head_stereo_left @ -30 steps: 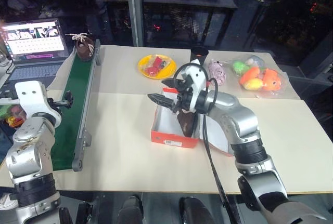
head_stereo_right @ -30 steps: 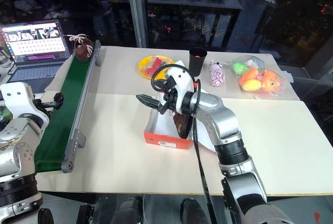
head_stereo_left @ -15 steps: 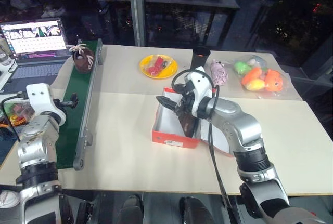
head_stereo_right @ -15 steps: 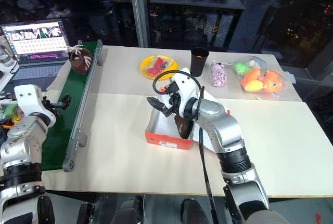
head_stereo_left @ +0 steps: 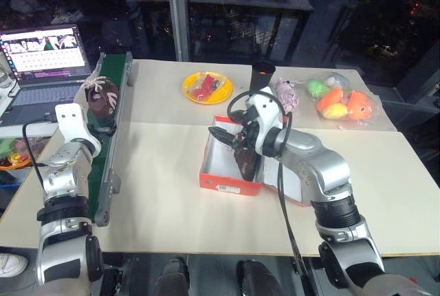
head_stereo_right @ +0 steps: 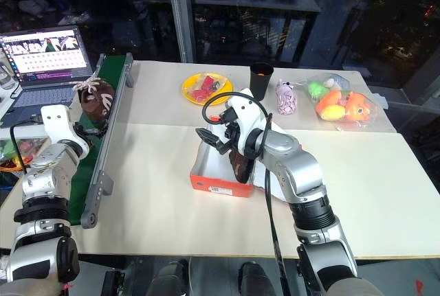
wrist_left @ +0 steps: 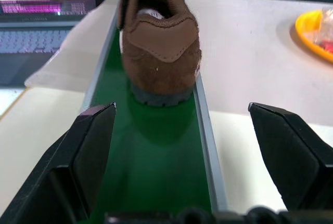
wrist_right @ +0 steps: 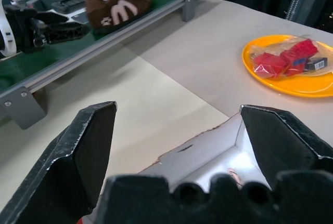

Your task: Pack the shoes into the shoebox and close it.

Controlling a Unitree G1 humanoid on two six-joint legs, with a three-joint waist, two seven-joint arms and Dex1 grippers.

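Head views: I see the red-orange shoebox (head_stereo_left: 230,172) open on the table (head_stereo_left: 165,186), one brown shoe (head_stereo_left: 246,162) already inside it. The right gripper (head_stereo_left: 223,136) hovers over the box's far end, jaws released and empty. The second shoe (head_stereo_left: 100,97) sits on the green conveyor belt (head_stereo_left: 110,145) at the table's left edge, to the right of the laptop (head_stereo_left: 41,52). The left gripper (head_stereo_left: 102,129) hangs just short of it, not touching.

Left wrist view: I see the shoe's heel (wrist_left: 164,52) facing me, centred between the jaws, which are released and wide. The belt's metal rail (wrist_left: 208,146) runs close along the shoe's side.

Right wrist view: I see the box's white interior (wrist_right: 218,154) below the spread jaws, and the yellow plate (wrist_right: 291,76) of red pieces beyond.

Risks, as I judge them:
- Closing on the soft heel collar alone may let the shoe pivot or slip.
- A jaw could catch the rail if I come in low.
- The right arm over the box may block the second shoe's placement; I would clear it first.
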